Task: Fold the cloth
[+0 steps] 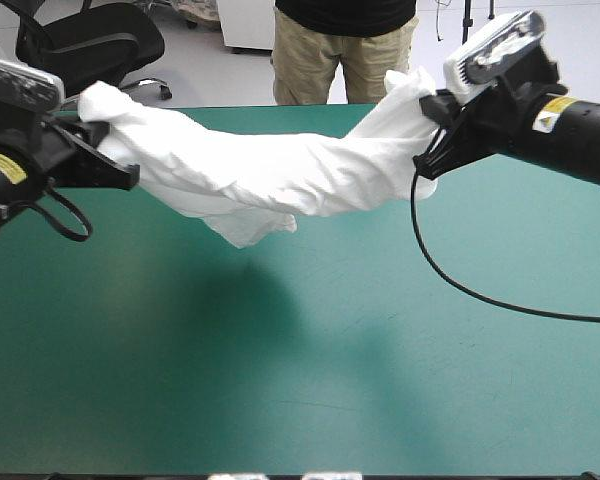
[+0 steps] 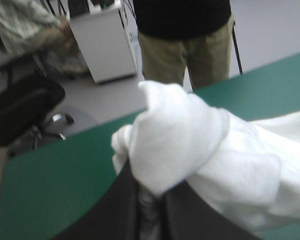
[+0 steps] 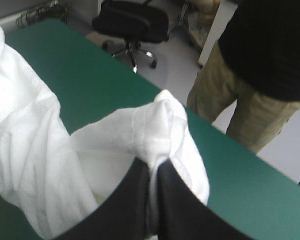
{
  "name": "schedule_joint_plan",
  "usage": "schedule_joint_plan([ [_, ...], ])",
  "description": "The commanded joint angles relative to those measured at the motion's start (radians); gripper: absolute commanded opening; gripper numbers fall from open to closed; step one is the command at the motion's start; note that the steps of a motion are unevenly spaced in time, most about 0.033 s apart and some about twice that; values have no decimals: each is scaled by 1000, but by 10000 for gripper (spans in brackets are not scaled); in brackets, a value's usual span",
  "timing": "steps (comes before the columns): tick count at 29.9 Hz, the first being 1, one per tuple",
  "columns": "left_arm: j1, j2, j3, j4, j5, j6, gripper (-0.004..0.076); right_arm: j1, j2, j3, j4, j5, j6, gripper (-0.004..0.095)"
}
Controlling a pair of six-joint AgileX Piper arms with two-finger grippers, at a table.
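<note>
The white T-shirt (image 1: 270,170) hangs in the air above the teal-green table (image 1: 300,350), stretched as a twisted band between both arms. My left gripper (image 1: 120,172) is shut on its left end, where cloth (image 2: 175,140) bulges over the black fingers (image 2: 120,210). My right gripper (image 1: 432,135) is shut on the right end, with a fold of cloth (image 3: 155,130) pinched between its fingertips. A loose flap (image 1: 255,228) droops from the middle of the band, off the table.
A person stands just beyond the table's far edge (image 1: 345,50), near the middle. A black office chair (image 1: 85,40) stands past the far left corner. The table's far edge (image 1: 280,108) runs close behind the shirt.
</note>
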Motion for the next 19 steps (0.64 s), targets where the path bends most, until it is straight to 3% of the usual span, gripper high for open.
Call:
schedule_joint_plan([
  [1,3,-24,-192,3,-66,41,-17,-6,-64,-140,10,-22,-11,-17],
  [4,3,-24,-343,-1,-23,75,-17,-6,-92,-221,12,42,-11,-17],
  [10,3,-24,-541,-6,162,113,-17,-6,-137,-292,12,192,9,-17],
  [14,3,-24,-510,-8,278,95,-17,-6,-137,-260,12,255,50,-17],
  [19,3,-24,-326,-8,303,61,-17,-6,-137,-122,12,255,72,-17],
])
